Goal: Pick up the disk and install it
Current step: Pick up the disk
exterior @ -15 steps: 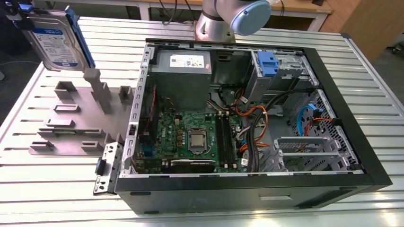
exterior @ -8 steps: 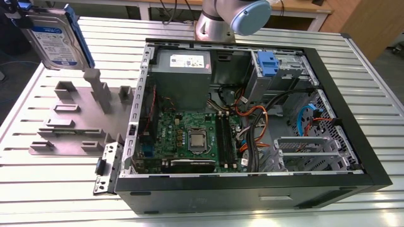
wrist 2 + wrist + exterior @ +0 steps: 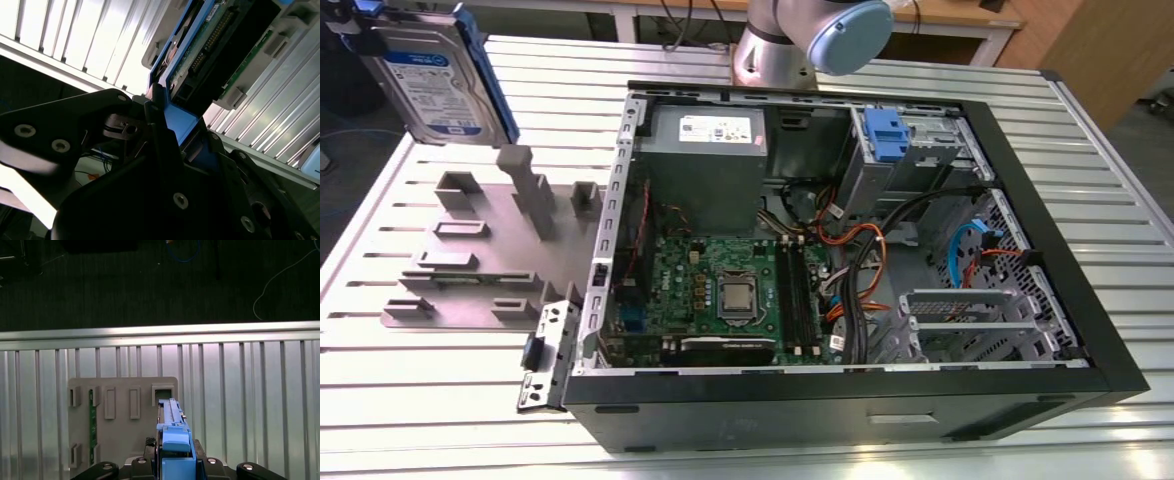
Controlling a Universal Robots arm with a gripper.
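The disk (image 3: 443, 72), silver with a blue-and-white label and a blue carrier rail, hangs upright in the air at the exterior view's upper left, above the grey slotted holder block (image 3: 480, 250). In the first wrist view I see the disk (image 3: 172, 427) edge-on, over the holder block (image 3: 122, 395) below it. My gripper (image 3: 175, 462) is shut on the blue carrier. The second wrist view shows the disk's green circuit-board side (image 3: 200, 45) and a dark finger (image 3: 157, 130) pressed against the blue carrier.
An open computer case (image 3: 1067, 250) lies on the slatted metal table (image 3: 440, 400), to the exterior view's right of the holder block. Inside are a motherboard (image 3: 720, 290), cables, a drive bay with a blue latch (image 3: 887, 135) and a lower metal cage (image 3: 967, 320). The arm's base (image 3: 781, 45) stands behind the case.
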